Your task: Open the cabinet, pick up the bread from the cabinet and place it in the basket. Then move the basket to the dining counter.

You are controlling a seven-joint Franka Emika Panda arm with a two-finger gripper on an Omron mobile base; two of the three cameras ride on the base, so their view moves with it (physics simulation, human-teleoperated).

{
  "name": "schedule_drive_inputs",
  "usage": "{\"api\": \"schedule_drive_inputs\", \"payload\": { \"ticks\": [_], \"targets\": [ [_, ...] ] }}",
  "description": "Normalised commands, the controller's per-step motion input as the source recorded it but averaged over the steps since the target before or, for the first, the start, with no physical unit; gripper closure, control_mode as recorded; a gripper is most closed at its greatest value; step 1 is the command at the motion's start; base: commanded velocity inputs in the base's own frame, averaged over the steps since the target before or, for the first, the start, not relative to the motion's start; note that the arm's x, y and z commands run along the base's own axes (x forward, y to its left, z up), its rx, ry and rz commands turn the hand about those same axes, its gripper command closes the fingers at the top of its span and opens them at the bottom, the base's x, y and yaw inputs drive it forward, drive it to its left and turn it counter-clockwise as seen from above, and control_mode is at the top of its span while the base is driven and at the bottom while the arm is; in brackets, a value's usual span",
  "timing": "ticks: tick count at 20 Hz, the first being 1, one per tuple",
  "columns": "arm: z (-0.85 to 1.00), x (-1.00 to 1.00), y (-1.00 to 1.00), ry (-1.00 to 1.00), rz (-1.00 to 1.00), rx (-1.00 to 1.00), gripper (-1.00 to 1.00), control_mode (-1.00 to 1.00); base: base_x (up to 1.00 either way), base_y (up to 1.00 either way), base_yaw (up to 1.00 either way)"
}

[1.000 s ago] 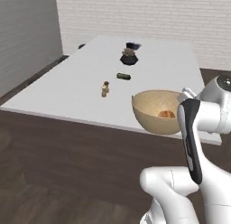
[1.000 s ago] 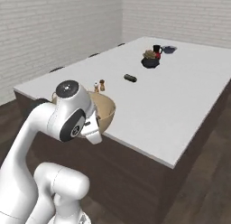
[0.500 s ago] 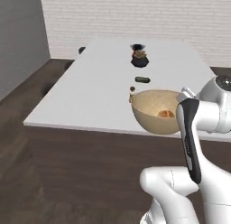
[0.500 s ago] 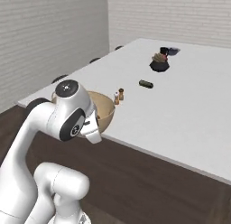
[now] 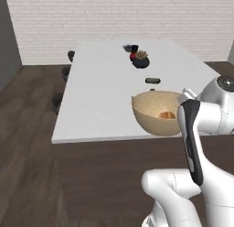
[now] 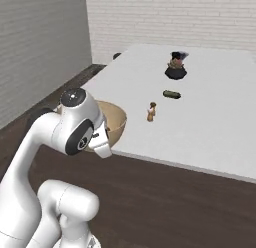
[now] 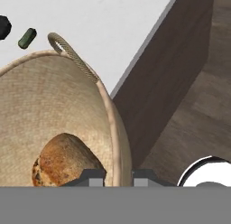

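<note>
Gripper (image 7: 118, 175) clamped narrow on basket (image 5: 157, 112) rim at 6 o'clock, bread (image 7: 63, 159) inside. Carry step w/ basket over surface (image 5: 105, 79) edge; next: lower fwd, release.

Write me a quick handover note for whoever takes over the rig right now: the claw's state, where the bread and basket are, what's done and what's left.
Claw: shut on the basket rim, one finger inside the wall and one outside, as the hand view shows.
Basket: held up by its rim at the near edge of the dining counter; whether its base touches the top cannot be told.
Bread: lying inside the basket, on the bottom.
Done: bread is in the basket, and the basket has been brought to the counter.
Left: set the basket down fully on the white top, well in from the edge, then open the claw and pull back.
</note>
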Motion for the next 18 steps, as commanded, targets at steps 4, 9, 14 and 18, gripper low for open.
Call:
{"api": "schedule_drive_inputs", "payload": {
  "ticks": [4,9,14,18],
  "targets": [
    [0.00,0.00,0.00,0.00,0.00,0.00,1.00,1.00,0.31,1.00,-0.45],
    [0.00,0.00,0.00,0.00,0.00,0.00,1.00,1.00,0.23,0.97,-0.13],
    [0.00,0.00,0.00,0.00,0.00,0.00,1.00,1.00,0.47,0.70,0.06],
    [0.00,0.00,0.00,0.00,0.00,0.00,1.00,1.00,0.79,0.20,0.03]
  ]
}}
